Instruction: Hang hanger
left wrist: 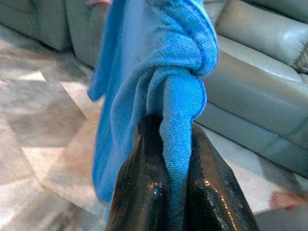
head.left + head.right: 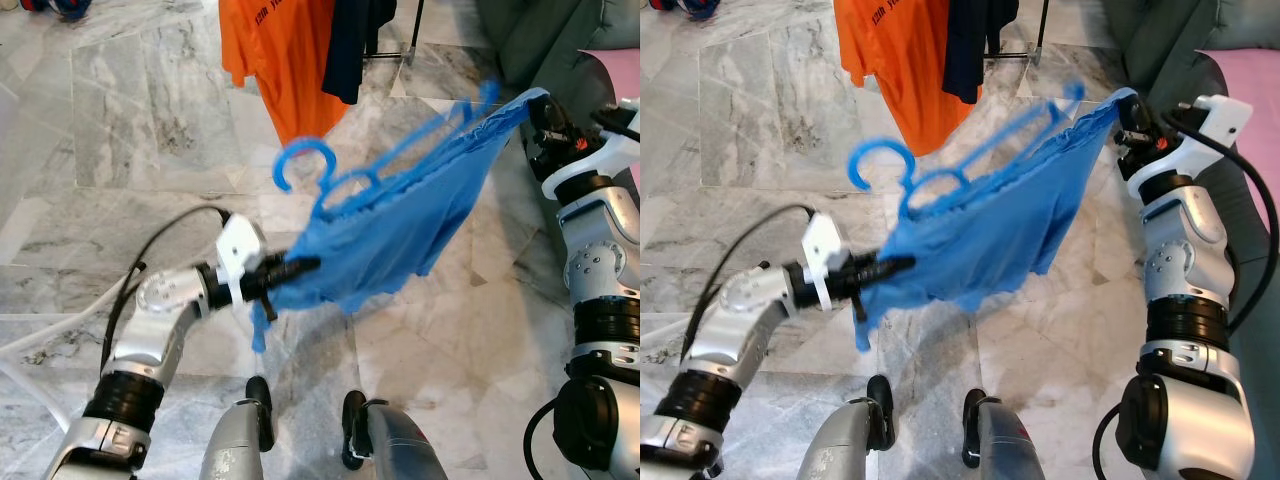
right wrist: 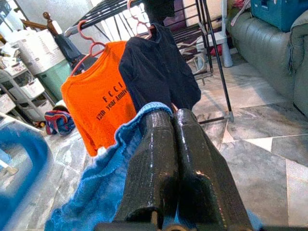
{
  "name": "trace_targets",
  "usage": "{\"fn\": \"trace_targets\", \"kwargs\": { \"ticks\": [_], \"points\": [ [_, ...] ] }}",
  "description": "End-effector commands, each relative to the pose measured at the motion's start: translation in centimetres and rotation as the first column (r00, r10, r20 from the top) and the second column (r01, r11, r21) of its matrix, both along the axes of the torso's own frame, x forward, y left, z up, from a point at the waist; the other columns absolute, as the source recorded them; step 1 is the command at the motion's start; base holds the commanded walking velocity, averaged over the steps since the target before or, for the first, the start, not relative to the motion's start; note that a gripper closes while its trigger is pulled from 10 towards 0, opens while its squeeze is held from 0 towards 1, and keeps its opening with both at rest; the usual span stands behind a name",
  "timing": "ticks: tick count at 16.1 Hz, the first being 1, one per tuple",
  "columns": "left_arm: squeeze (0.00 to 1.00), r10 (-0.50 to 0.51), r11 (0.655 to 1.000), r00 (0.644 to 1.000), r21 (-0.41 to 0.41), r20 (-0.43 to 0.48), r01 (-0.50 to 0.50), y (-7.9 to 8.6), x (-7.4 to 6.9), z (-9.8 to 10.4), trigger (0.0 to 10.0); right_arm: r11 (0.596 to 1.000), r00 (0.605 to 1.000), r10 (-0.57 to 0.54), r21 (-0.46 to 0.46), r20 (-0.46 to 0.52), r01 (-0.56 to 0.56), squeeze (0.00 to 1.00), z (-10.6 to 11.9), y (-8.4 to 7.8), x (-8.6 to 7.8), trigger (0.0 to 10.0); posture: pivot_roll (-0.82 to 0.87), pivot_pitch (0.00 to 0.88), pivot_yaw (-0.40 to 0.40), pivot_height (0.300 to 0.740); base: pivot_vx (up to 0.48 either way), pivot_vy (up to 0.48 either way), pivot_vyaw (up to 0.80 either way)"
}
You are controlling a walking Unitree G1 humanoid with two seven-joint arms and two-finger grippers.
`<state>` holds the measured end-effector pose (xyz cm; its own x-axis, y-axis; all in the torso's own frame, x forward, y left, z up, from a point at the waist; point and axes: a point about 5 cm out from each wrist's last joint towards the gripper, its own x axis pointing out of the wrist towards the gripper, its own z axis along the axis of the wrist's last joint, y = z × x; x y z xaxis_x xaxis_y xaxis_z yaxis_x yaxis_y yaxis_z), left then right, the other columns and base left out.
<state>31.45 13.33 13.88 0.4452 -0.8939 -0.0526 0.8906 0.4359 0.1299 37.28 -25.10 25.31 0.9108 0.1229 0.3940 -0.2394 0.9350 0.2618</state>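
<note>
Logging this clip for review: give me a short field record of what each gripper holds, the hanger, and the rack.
left gripper: shut on one end of the blue garment
right gripper: shut on the other end, held higher
blue garment: stretched between both grippers above the marble floor
blue hanger: lying along the garment's upper edge, hook free
rack: ahead, carrying an orange shirt and a dark shirt
sofa: on the robot's right

Blue hanger (image 2: 330, 175): lower bar hidden inside blue shirt (image 2: 400, 235). Orange shirt (image 2: 290, 55) and dark shirt (image 2: 350, 40) cut off by top edge in eye views. Orange shirt's lettering only partly legible in right wrist view. Sofa (image 1: 260, 86) cropped.
</note>
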Motion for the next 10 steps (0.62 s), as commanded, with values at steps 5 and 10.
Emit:
{"fn": "trace_targets", "kwargs": {
  "ticks": [5,10],
  "points": [
    [0.0,-0.02,1.0,0.999,0.012,-0.029,0.02,0.3,-0.5,-1.0,0.0,1.0,1.0,-0.008,-0.012,-0.02,0.008,0.0,-0.2,-0.4,0.1,0.0,0.01,0.355,-0.046,0.74,0.0,0.0,0.0],
    [0.0,-0.02,0.99,0.995,0.138,-0.102,0.034,1.5,-1.0,-4.0,0.0,1.0,1.0,0.013,-0.026,0.013,-0.013,0.0,1.2,-0.1,0.2,0.0,0.01,0.354,-0.048,0.74,0.0,0.0,0.0]
  ]
}}
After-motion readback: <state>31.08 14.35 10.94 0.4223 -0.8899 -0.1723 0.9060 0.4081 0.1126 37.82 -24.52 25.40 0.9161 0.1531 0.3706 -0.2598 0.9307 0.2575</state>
